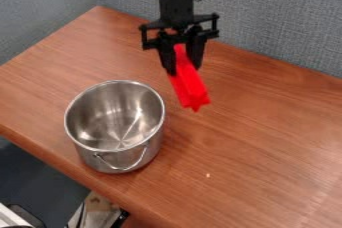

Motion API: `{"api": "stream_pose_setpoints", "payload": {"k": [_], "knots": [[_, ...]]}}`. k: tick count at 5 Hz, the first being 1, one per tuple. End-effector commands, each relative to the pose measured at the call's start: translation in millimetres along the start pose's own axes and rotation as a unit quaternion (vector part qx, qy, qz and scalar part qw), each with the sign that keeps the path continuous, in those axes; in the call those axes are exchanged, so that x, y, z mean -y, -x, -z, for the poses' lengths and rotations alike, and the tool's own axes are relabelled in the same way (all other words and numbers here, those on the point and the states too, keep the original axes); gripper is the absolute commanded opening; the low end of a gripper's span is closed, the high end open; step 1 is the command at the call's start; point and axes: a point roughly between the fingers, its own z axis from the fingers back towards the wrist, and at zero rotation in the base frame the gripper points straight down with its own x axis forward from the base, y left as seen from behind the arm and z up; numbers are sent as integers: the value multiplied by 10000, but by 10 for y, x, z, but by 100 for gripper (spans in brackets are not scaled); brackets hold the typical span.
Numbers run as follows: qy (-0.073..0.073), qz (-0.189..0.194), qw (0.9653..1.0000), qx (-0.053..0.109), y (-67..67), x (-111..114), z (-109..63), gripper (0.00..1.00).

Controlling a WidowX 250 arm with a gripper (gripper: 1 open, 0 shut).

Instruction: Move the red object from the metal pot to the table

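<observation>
The red object (pixel 190 86) hangs tilted in the air above the table (pixel 267 122), just right of the metal pot (pixel 116 124). My gripper (pixel 179 60) is shut on its upper end, coming down from above at the back of the table. The block's lower end points down and right, clear of the pot's rim. I see nothing inside the shiny pot, which stands near the table's front left edge with its small handle facing the front.
A grey wall runs behind the table. The table's front edge drops off just below the pot, with floor clutter (pixel 94 212) beneath it. Bare wood stretches to the right of the pot.
</observation>
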Motion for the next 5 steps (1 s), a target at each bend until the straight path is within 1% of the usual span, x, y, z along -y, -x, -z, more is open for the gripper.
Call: {"api": "stream_pose_setpoints", "payload": {"k": [1,2,3,4,5], "knots": [[307,254,9990,216,197,156,-331,0],[254,513,9981,212,393,324,-315,0],[180,1023,9945,122,703,524,-211,0],[142,1344,9908,83,961,684,-57,0],[13,1646,9861,205,884,524,232,0]]}}
